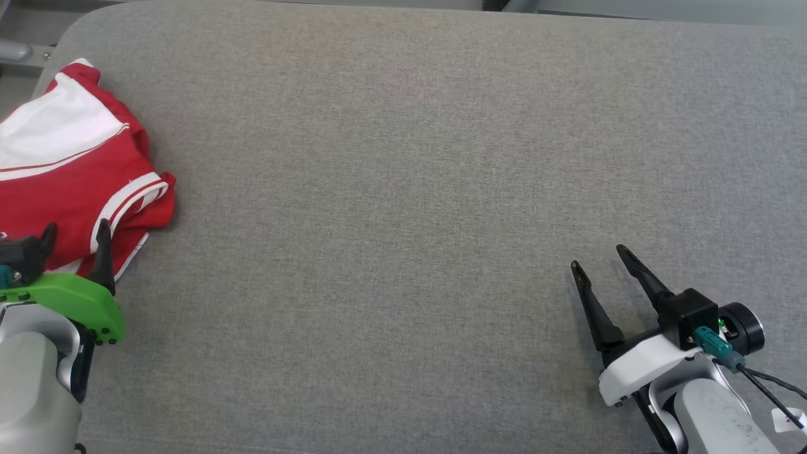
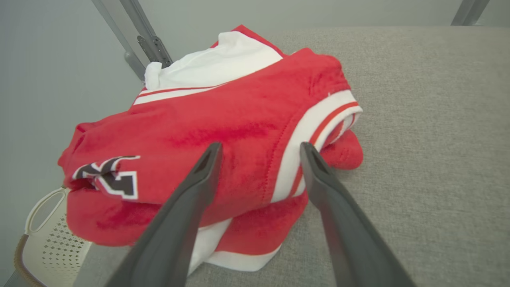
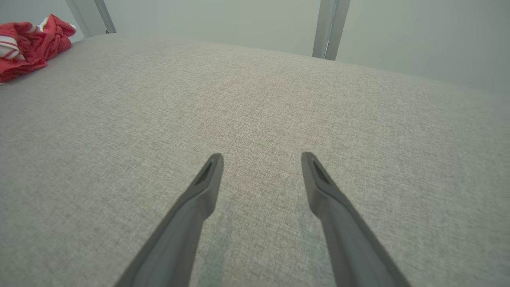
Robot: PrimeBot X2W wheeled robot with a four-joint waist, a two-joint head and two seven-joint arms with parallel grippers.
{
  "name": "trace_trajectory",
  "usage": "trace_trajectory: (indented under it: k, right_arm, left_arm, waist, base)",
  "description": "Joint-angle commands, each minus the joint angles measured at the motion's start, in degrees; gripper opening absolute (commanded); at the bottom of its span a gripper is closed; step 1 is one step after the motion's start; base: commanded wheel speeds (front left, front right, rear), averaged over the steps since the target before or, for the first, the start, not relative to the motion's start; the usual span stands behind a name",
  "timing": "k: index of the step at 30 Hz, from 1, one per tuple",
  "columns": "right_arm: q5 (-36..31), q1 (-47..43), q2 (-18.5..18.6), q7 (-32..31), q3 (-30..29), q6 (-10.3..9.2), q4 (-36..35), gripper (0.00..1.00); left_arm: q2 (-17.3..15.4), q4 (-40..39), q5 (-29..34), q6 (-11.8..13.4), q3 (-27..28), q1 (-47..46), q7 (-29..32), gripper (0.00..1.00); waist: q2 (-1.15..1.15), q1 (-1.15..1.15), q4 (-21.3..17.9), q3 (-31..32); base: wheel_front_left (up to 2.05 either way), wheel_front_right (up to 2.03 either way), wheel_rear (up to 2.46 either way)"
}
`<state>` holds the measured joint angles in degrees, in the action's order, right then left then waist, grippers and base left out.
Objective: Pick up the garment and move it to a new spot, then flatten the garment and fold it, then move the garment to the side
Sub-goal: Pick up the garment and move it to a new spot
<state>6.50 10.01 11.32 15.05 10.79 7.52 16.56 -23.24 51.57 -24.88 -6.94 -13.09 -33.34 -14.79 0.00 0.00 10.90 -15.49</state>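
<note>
A red and white garment (image 1: 69,164) lies bunched at the far left edge of the grey padded table (image 1: 403,189). The left wrist view shows the garment (image 2: 223,135) close up, with white stripes and a black letter patch. My left gripper (image 1: 75,233) is open, its fingertips just above the garment's near edge, nothing clamped between them. My right gripper (image 1: 599,258) is open above bare table at the lower right, far from the cloth. From the right wrist, the garment (image 3: 28,44) sits small at the top left, beyond the right gripper (image 3: 261,157).
A cream perforated basket (image 2: 48,239) stands below the table's left edge. Grey metal frame struts (image 2: 135,36) rise behind the garment, and another strut (image 3: 328,28) stands beyond the table's far side. The table's grey surface stretches wide between the two grippers.
</note>
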Motion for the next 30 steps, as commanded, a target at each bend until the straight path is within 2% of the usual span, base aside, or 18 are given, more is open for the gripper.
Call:
trace_trajectory:
  k: [1, 5, 8, 18, 19, 21, 22, 25, 30]
  right_arm:
    - [0.38, 0.39, 0.16, 0.2, -0.43, -0.06, 0.31, 1.0]
    - [0.45, 1.01, 0.35, 0.2, -0.48, -0.06, 0.48, 1.0]
    - [0.83, 1.12, 0.13, 0.2, -0.92, -0.06, 0.66, 1.0]
    - [1.5, 1.74, -0.85, 0.2, -0.28, -0.06, 1.8, 1.0]
    - [1.63, 1.84, -0.88, 0.2, -0.25, -0.06, 1.86, 1.0]
    - [1.71, 2.04, -0.87, 0.2, -0.22, -0.06, 1.97, 1.0]
    - [1.7, 2.11, -0.84, 0.2, -0.21, -0.06, 2.0, 1.0]
    - [2.28, 2.33, -0.94, 0.2, -0.36, -0.06, 2.14, 1.0]
    - [2.87, 1.54, -2.03, 0.2, -0.52, -0.06, 2.68, 1.0]
  left_arm:
    - [-0.28, 1.53, 0.64, 0.92, -0.18, -1.74, -0.39, 1.0]
    - [-0.25, 4.98, 2.37, 2.41, -0.93, -3.96, -0.42, 1.0]
    - [-0.27, 6.09, 3.28, 2.19, -1.35, -5.35, -0.45, 1.0]
    - [-0.38, 9.61, 4.82, 7.05, -0.4, -7.3, -0.36, 1.0]
    - [-0.35, 10.09, 4.69, 7.61, -0.16, -7.34, -0.36, 0.85]
    - [-0.29, 11.55, 4.43, 8.67, 0.34, -7.87, -0.36, 0.05]
    - [-0.13, 12.32, 4.04, 9.05, 0.77, -8.32, -0.36, 0.0]
    - [-0.36, 12.54, 2.58, 9.38, 2.49, -9.08, -0.37, 0.0]
    - [-2.09, 5.32, 3.45, 8.34, 4.97, -7.18, -0.37, 0.0]
  waist:
    - [0.0, 0.0, -1.51, -0.89]
    - [0.0, 0.0, -2.43, -2.17]
    - [0.0, 0.0, -3.03, -3.1]
    - [0.0, 0.0, -3.95, -3.87]
    - [0.0, 0.0, -4.02, -3.93]
    - [0.0, 0.0, -4.15, -4.07]
    - [0.0, 0.0, -4.2, -4.14]
    - [0.0, 0.0, -4.45, -4.09]
    - [0.0, 0.0, -4.52, -1.73]
  base:
    - [0.0, 0.0, 0.0]
    - [0.0, 0.0, 0.0]
    - [0.0, 0.0, 0.0]
    - [0.0, 0.0, 0.0]
    - [0.0, 0.0, 0.0]
    - [0.0, 0.0, 0.0]
    - [0.0, 0.0, 0.0]
    - [0.0, 0.0, 0.0]
    - [0.0, 0.0, 0.0]
